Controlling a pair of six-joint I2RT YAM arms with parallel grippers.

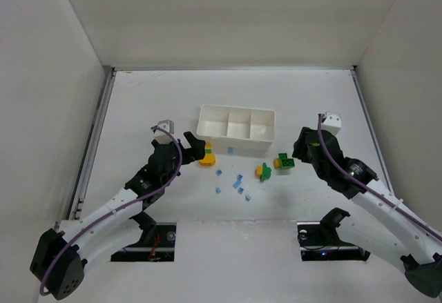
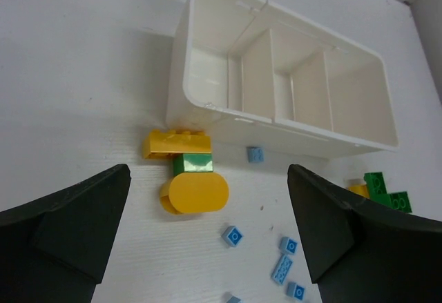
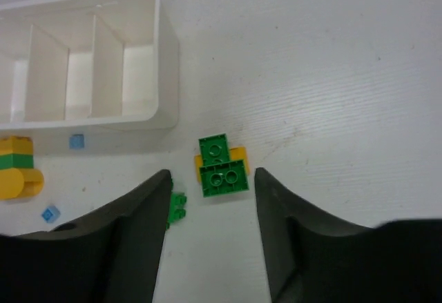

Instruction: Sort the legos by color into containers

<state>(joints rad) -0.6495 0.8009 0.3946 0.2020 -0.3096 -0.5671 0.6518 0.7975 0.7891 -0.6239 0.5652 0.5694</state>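
Observation:
The white tray (image 1: 236,123) stands mid-table, and none of its three compartments holds anything. My left gripper (image 1: 196,146) is open just left of a yellow and green lego stack (image 1: 206,157). In the left wrist view the left gripper (image 2: 208,179) frames a rounded yellow brick (image 2: 197,192), a green brick (image 2: 193,163) and a yellow brick (image 2: 176,143). My right gripper (image 1: 302,148) is half open to the right of a green and yellow cluster (image 1: 284,161). In the right wrist view that green cluster (image 3: 222,168) lies just ahead of the right gripper (image 3: 212,175), untouched.
Several light blue legos (image 1: 238,184) lie scattered in front of the tray. Another green and yellow piece (image 1: 263,172) lies among them. White walls close in the table on three sides. The camera mount on my left wrist is left of the tray.

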